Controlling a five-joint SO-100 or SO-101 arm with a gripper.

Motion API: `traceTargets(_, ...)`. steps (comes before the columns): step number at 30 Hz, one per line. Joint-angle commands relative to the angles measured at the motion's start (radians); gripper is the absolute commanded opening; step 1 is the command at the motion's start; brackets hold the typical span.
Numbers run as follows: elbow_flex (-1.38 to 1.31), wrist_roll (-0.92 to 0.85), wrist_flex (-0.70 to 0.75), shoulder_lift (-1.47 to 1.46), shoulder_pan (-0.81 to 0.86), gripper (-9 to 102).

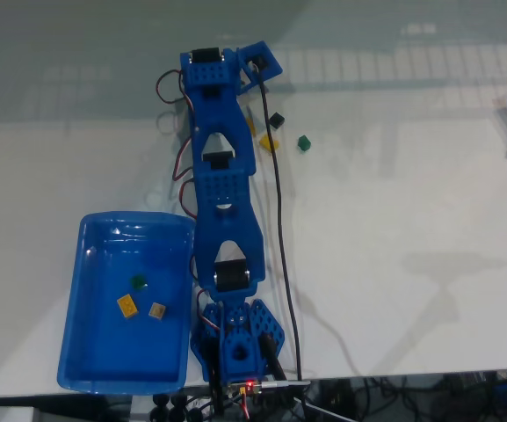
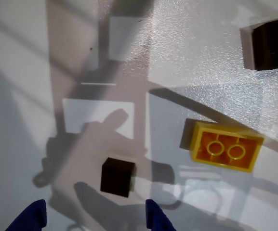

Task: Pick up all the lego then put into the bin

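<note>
While hovering over the table (image 2: 23, 57):
Gripper (image 2: 94, 219): fingertips standing apart, flanking a black brick (image 2: 117, 176).
Yellow brick (image 2: 221, 146): lying rightward, open tabletop leftward.
Bin (image 1: 95, 369): holding three bricks, sitting beside the arm's base.

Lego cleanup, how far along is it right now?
Three bricks already lie in the bin: green, yellow and tan. The gripper holds nothing; its open jaws hover over a black brick. A yellow brick and green one remain on the table.

claw (image 2: 93, 219) tips spread | black brick (image 2: 117, 176) just ahead between | yellow brick (image 2: 223, 148) right, apart
</note>
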Motion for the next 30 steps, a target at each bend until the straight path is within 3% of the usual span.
traceTargets(1, -0.081, -0.003, 0.009, -0.002, 0.012, 27)
traceTargets(26, -0.158, -0.005, 0.040, -0.117, 0.014, 23)
traceTargets(30, -0.170, -0.008, 0.040, -0.138, 0.008, 18)
